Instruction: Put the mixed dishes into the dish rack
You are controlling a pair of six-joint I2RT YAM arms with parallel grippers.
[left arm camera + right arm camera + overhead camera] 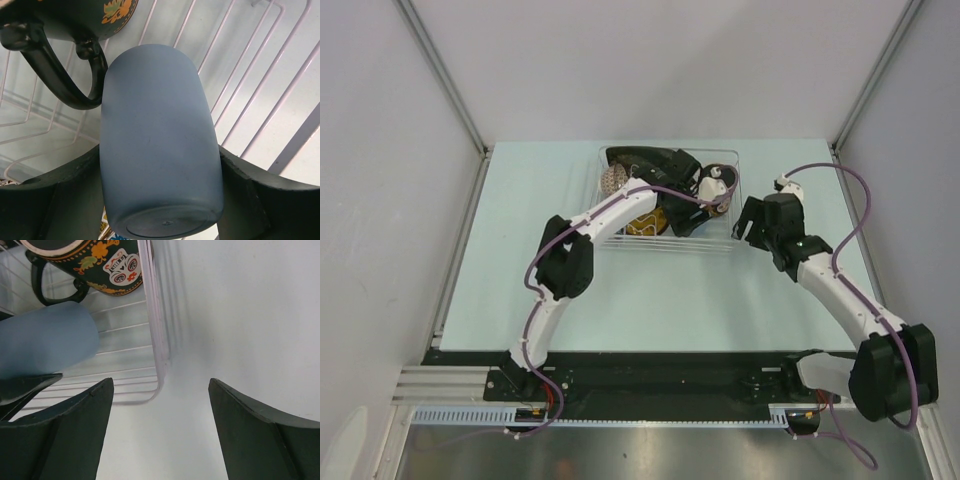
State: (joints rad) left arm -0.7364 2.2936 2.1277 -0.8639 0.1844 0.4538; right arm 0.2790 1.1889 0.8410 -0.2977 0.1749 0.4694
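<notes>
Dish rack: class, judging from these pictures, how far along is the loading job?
Done: the mug, a black plate and a yellow saucer already sit in the rack. In hand: the left pincer holds the blue cup over the rack's wires. Left: set the cup down and let go. The right pincer is open and empty beside the rack.

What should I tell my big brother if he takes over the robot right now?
Left gripper: shut on the small light-blue cup, inside the dish rack, beside the black mug.
Right gripper: open, empty, over the table just outside the rack's corner.
Done: black mug, beige patterned bowl, yellow saucer and black square plate are in the rack. No blue bowl shows; the arm may hide it.
Left: release the cup, then pull the arms back.
</notes>
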